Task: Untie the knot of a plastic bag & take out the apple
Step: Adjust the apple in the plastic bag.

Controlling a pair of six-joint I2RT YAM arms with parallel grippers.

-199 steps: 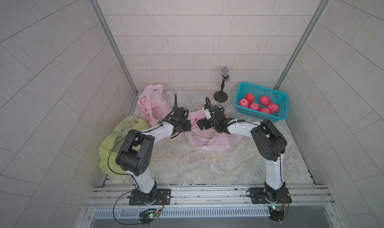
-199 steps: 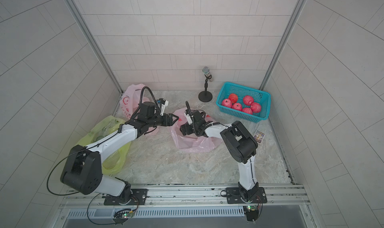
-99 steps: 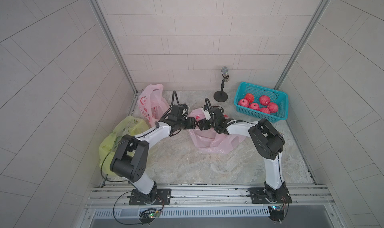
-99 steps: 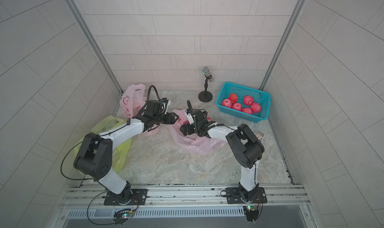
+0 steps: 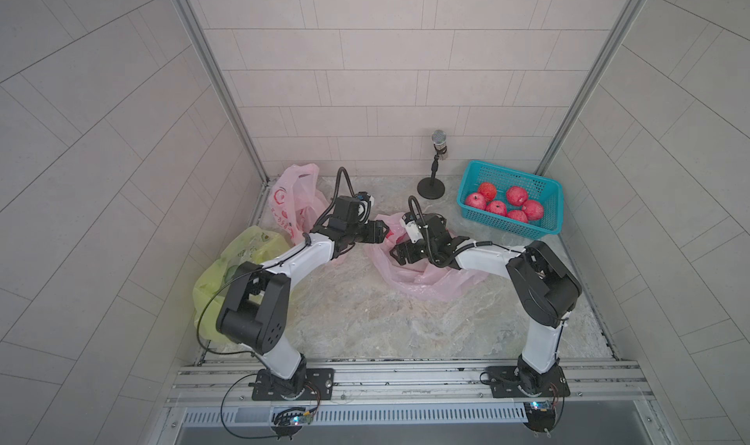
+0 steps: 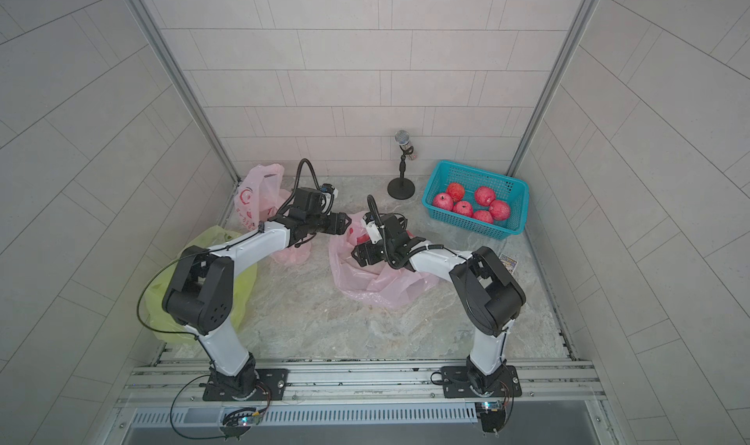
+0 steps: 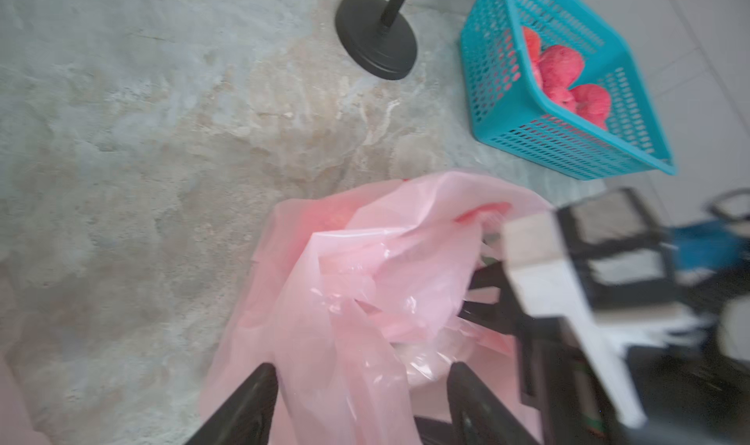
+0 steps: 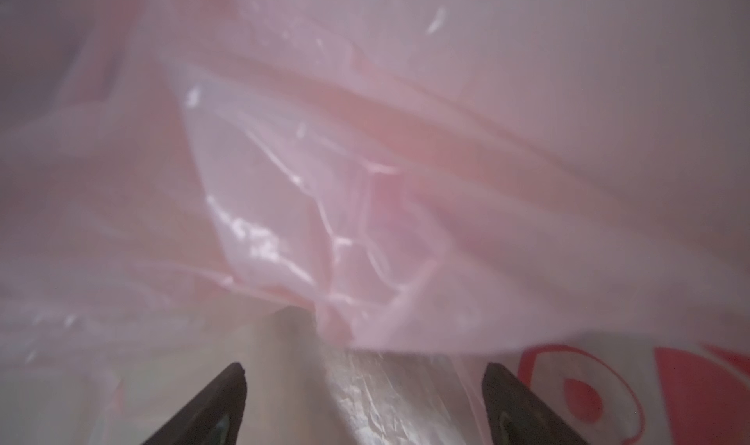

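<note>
left wrist view shows you left gripper (image 7: 361, 366) spread astride pink bag (image 7: 365, 252), lower frame. right wrist view adds right gripper (image 8: 364, 366), likewise spread.

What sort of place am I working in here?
Probably a purpose-built robot test booth, not a home: tiled walls on three sides, arms bolted to a metal rail, and a microphone on a stand.

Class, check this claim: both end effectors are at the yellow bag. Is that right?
No. The left end effector and right end effector are at the middle pink bag, not the yellow bag; both top views show it.
</note>
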